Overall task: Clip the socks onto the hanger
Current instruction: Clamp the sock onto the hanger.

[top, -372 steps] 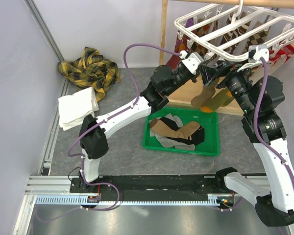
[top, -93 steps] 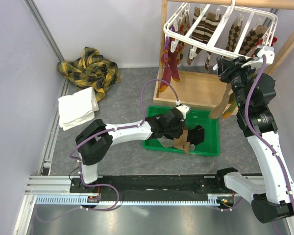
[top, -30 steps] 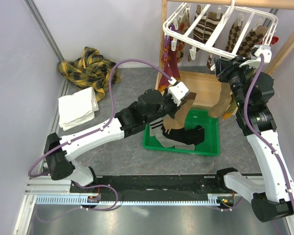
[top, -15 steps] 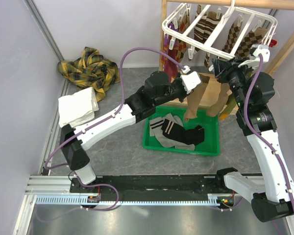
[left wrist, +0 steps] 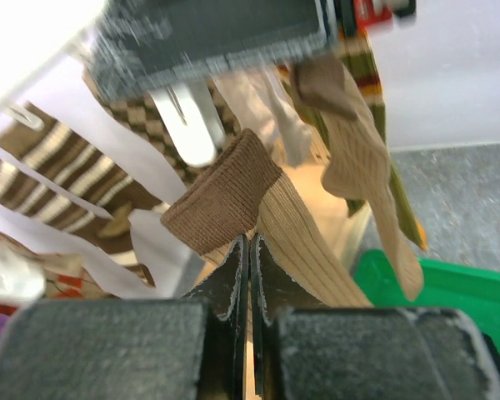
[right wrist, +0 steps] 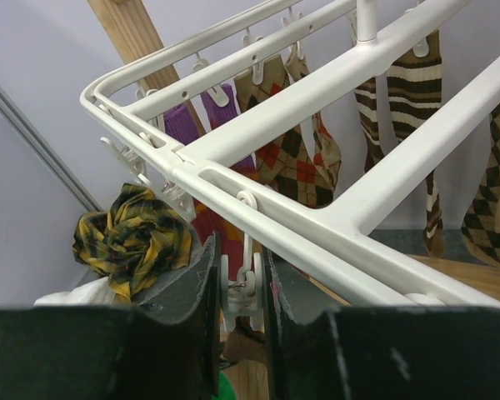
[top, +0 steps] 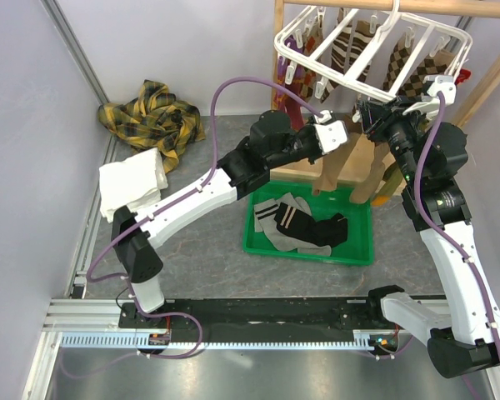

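Observation:
My left gripper (top: 330,138) is shut on the cuff of a tan ribbed sock (top: 326,172), held up just under the white hanger (top: 375,79). In the left wrist view the cuff (left wrist: 221,196) folds over my shut fingertips (left wrist: 233,271). My right gripper (right wrist: 237,250) is shut on a white clip (right wrist: 242,287) dangling from a hanger bar (right wrist: 317,100). A second tan sock (top: 368,179) hangs below that clip, right of the first. Striped and checked socks (top: 346,42) hang further back on the hanger. More socks (top: 304,225) lie in the green bin (top: 258,243).
The hanger hangs from a wooden frame (top: 279,50) with a wooden base board (top: 304,158) behind the bin. A yellow plaid cloth (top: 154,117) and a folded white towel (top: 133,187) lie at the left, near the wall.
My left arm has lifted the tan sock from above the bin up and right, to beside the right gripper under the hanger. The right gripper has stayed on the clip.

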Available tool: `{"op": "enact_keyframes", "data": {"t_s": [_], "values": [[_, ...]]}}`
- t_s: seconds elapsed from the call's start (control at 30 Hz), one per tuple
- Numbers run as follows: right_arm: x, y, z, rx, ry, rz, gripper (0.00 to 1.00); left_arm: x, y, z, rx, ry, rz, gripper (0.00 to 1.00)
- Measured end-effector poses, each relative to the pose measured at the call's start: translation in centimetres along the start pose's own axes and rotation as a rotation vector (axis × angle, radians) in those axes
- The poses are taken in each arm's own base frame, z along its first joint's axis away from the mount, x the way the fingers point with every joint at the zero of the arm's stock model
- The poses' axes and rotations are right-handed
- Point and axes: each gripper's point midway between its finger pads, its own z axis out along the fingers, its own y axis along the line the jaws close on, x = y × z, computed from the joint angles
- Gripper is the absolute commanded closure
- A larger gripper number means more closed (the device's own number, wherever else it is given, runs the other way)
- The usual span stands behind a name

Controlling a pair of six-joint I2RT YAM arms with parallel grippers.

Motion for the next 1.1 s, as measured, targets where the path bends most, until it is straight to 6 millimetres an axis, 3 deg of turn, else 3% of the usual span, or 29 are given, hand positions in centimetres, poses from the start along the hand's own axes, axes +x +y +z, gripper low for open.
{"op": "enact_keyframes", "data": {"t_s": [0.3, 0.93, 1.1], "values": [[0.0, 0.3, 0.0, -0.021, 0.005, -0.01, 1.0, -1.7, 1.5, 0.6, -0.015, -0.043, 0.051, 0.98], [0.1, 0.7, 0.5, -0.039, 0.011, -0.01, 1.0, -2.0, 2.1, 1.1, -0.019, -0.039, 0.065, 0.98], [0.1, 0.7, 0.5, -0.04, 0.011, -0.01, 0.83, -2.0, 2.0, 1.1, -0.018, -0.039, 0.064, 0.98]]}}
